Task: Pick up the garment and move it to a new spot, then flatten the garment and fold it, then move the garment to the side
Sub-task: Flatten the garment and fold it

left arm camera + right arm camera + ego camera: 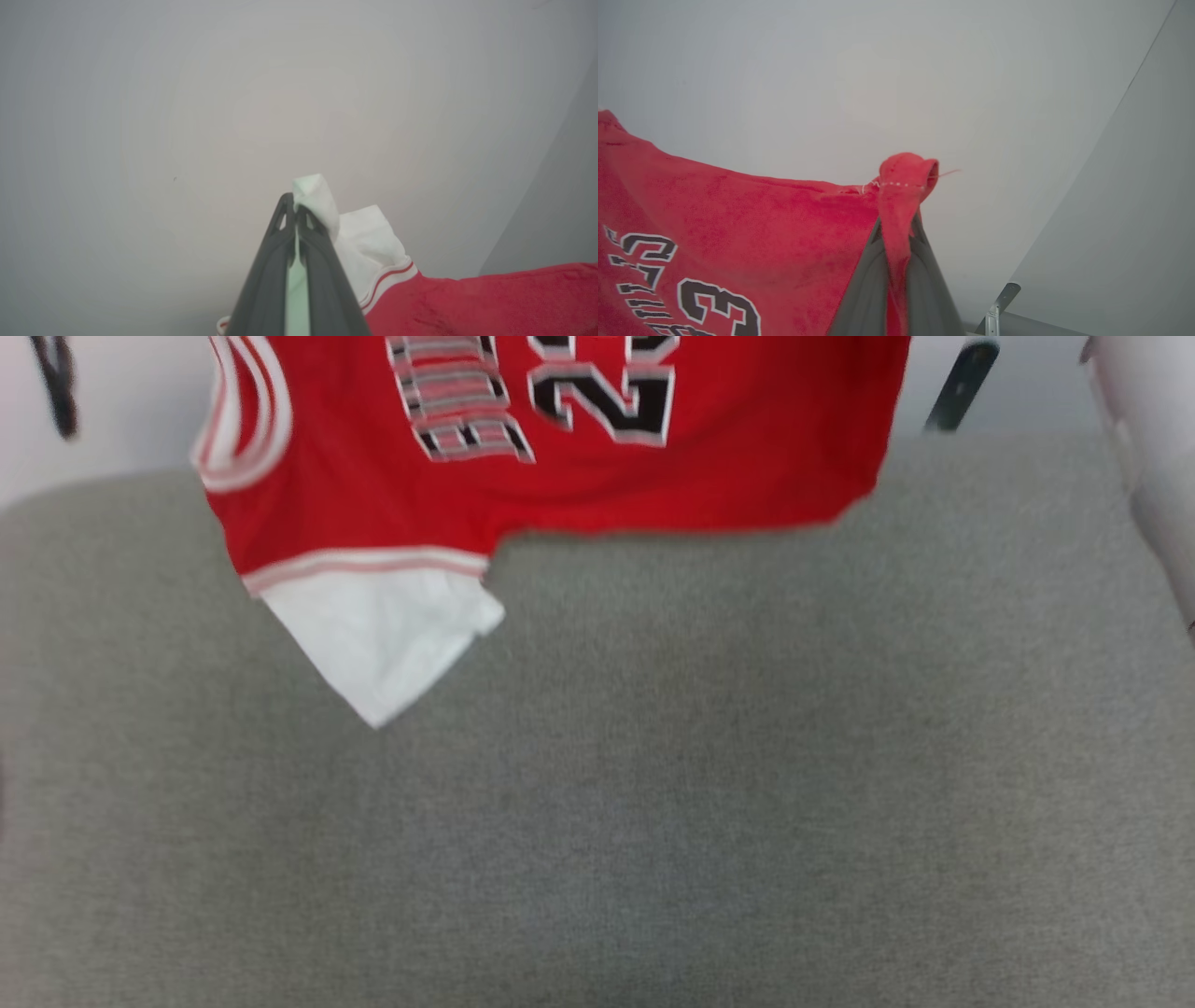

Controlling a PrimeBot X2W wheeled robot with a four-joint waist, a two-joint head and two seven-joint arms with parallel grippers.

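Head view: garment cropped above | left gripper, right gripper pinching it

The left gripper has two long, matte dark-grey fingers tapering to narrow tips, with small triangular cut-outs near the ends. The right gripper is the same smooth dark grey. The right forearm is pale and rounded.

Left tool pinching garment sleeve
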